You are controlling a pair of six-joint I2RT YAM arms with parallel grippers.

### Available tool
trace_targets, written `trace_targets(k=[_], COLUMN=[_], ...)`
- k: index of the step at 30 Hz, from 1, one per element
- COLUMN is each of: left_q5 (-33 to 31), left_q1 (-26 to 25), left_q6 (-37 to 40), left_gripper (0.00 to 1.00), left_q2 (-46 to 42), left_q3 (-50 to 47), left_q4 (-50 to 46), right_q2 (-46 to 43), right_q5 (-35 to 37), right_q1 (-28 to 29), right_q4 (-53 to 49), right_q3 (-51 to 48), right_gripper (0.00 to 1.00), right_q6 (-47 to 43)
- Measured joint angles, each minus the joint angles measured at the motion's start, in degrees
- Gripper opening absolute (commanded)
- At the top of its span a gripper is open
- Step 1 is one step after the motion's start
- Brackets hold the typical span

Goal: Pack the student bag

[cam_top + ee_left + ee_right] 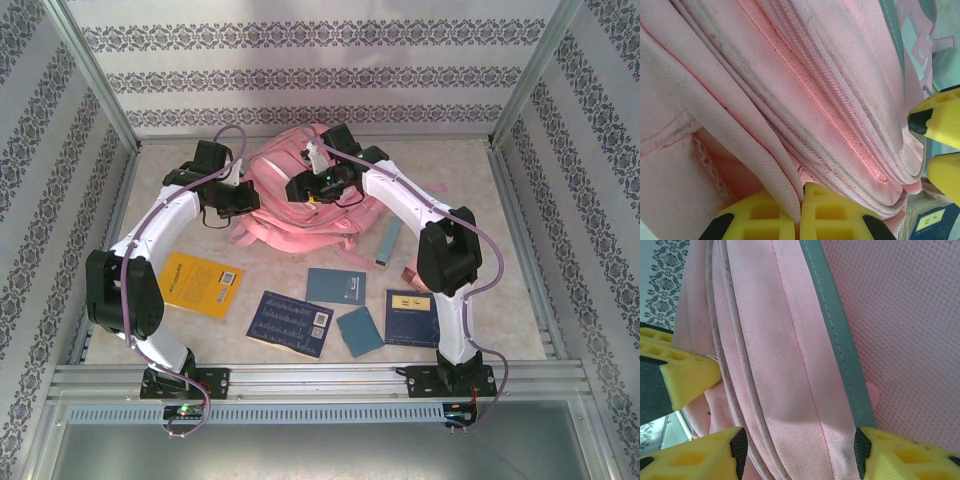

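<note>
The student bag (pixel 290 195), a large pink fabric backpack, lies at the back middle of the table with both arms reaching onto it. My left gripper (pixel 801 202) is shut on a thin fold of the bag's pink fabric (pixel 765 150) at the bag's left side (pixel 240 197). My right gripper (pixel 800 450) sits on the bag's upper middle (pixel 312 186); its jaws stand wide apart astride a band of pink fabric (pixel 785 390) next to a grey-green trim strip (pixel 837 340). The right gripper's yellow fingers (pixel 940 120) also appear at the right edge of the left wrist view.
On the table in front of the bag lie a yellow book (pixel 200 283), a dark blue book (pixel 290 322), two teal notebooks (pixel 335 286) (pixel 360 331), a blue book with a yellow label (pixel 412 318) and a slim teal case (pixel 388 243). Patterned walls and metal rails enclose the table.
</note>
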Motion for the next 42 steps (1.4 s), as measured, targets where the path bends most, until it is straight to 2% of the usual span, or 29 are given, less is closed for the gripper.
trace_targets(k=[10,18,24,28,32,37,42], left_q5=[-0.3,0.0,0.0,0.0,0.0,0.0,0.0], left_q1=[0.0,0.0,0.1,0.1,0.1,0.1,0.1], left_q6=[1.4,1.4,1.7,1.9,2.5,2.9,3.0], left_gripper=[0.00,0.00,0.00,0.00,0.00,0.00,0.00], left_q2=[0.0,0.0,0.0,0.0,0.0,0.0,0.0], left_q3=[0.0,0.0,0.0,0.0,0.2,0.4,0.4], left_q4=[-1.3,-1.4,-2.1,-2.4,-3.2,-3.6,-3.6], right_q2=[-0.3,0.1,0.1,0.0,-0.7,-2.5,-3.4], right_q5=[3.0,-2.3,-7.1,-10.3,-13.3,-18.4,-23.1], right_q1=[-2.4,-1.4,-1.3,-1.9,-2.6,-4.5,-6.3], right_q4=[-0.1,0.9,4.7,8.1,11.7,18.2,26.0], right_q3=[0.2,-0.5,-4.7,-7.4,-10.2,-14.5,-17.5], right_gripper=[0.75,0.61,0.43,0.40,0.41,0.53,0.55], right_q6=[1.0,3.1,5.9,8.3,10.9,15.3,21.6])
